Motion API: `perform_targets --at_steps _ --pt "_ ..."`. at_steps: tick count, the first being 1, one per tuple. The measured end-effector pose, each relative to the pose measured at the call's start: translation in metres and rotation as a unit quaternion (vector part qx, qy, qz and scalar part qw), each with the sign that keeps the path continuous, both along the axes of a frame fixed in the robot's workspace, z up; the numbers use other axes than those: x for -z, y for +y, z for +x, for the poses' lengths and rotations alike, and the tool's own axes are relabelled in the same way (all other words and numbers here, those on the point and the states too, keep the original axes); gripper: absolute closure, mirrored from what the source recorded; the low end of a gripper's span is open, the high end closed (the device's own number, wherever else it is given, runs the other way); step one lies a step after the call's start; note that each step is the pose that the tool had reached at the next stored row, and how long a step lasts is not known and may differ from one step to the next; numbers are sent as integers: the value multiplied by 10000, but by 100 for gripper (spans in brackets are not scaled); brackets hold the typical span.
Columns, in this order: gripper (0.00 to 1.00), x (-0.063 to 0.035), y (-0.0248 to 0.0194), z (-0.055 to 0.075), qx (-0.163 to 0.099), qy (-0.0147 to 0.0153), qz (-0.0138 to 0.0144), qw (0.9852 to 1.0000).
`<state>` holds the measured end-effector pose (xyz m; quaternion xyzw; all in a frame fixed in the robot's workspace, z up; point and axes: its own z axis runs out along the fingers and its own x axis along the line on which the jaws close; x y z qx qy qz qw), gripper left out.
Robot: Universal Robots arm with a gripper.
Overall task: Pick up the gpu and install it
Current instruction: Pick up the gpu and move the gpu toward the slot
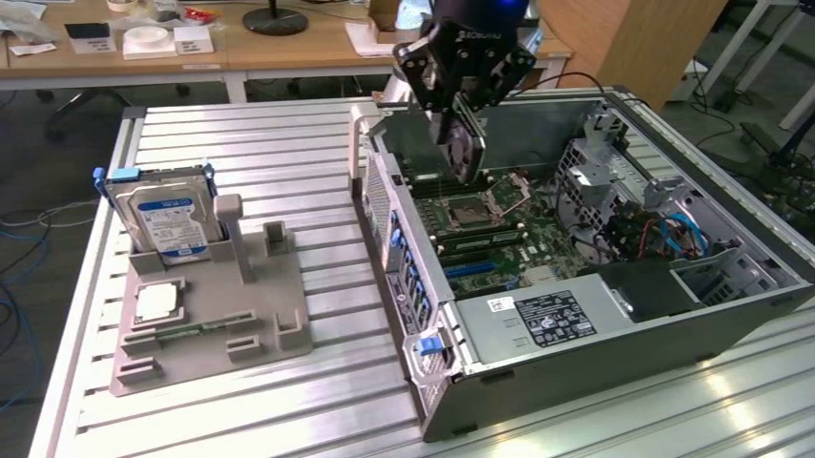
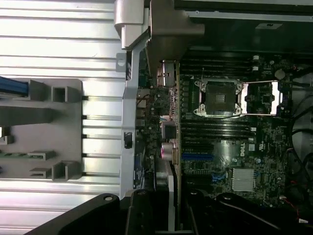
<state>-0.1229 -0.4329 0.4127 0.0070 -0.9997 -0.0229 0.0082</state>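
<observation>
My gripper (image 1: 459, 113) hangs over the back part of the open computer case (image 1: 421, 315) and is shut on the gpu (image 1: 467, 153). The gpu is a thin dark card held on edge, its lower edge well above the motherboard (image 1: 503, 243). In the wrist view the gpu (image 2: 170, 193) shows edge-on as a slim strip between my two black fingers (image 2: 139, 215). It runs along the case's rear wall side of the board.
On the slatted table to the exterior view's left, a grey fixture (image 1: 210, 334) holds a silver hard drive (image 1: 168, 218), a CPU chip (image 1: 156, 301) and a green memory stick (image 1: 191, 331). Inside the case are a power supply (image 1: 548, 320) and drive cages (image 1: 637, 191).
</observation>
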Motion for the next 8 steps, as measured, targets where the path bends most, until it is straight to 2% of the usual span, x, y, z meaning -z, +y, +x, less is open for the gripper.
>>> perform_targets --at_steps 8 --pt "72 8 1 305 -1 1 -1 10000"
